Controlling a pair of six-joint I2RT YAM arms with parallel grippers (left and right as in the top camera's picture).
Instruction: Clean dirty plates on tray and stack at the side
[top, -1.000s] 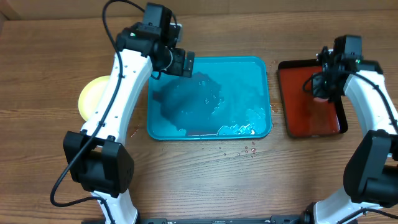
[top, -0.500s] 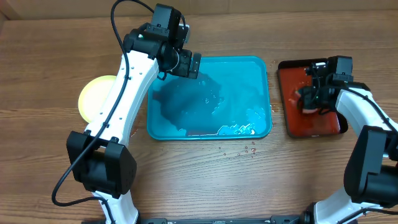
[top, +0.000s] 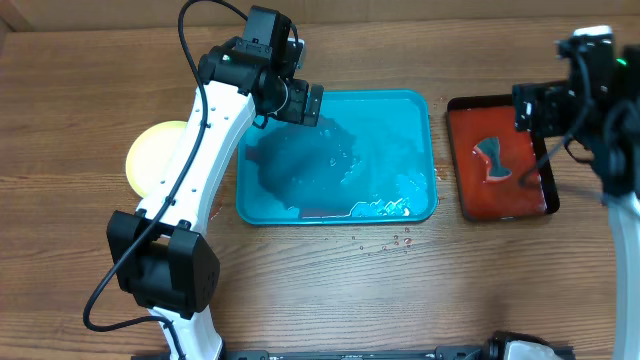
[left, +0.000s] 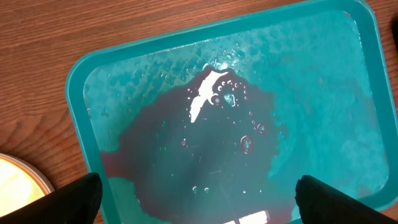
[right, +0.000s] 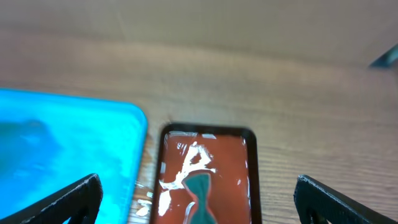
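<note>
Drops of water (top: 385, 243) lie on the brown wooden bench (top: 80, 260) at the near side, just in front of the large turquoise-blue rectangular plastic tray (top: 433, 150). This tray holds a shallow pool of water with a dark reddish stain (left: 186, 162) in it, and some bubbles shine on top.

To the left of the tray, close beside it but apart, a pale yellow-green round plastic plate (top: 145, 160) rests on the bench, partly hidden under the left arm. I cannot tell if other plates lie under it. To the right of the tray stands the smaller red rectangular tray with a dark rim (top: 520, 195). It is wet and carries a small grey-teal piece of hourglass shape (top: 492, 160).

Farther back, the left pincer (left: 199, 202) hangs over the far left part of the turquoise tray, its two dark fingertips (left: 74, 199) spread wide with nothing between them. The right pincer (right: 208, 199) is raised over the far side of the red tray, also spread and holding nothing.
</note>
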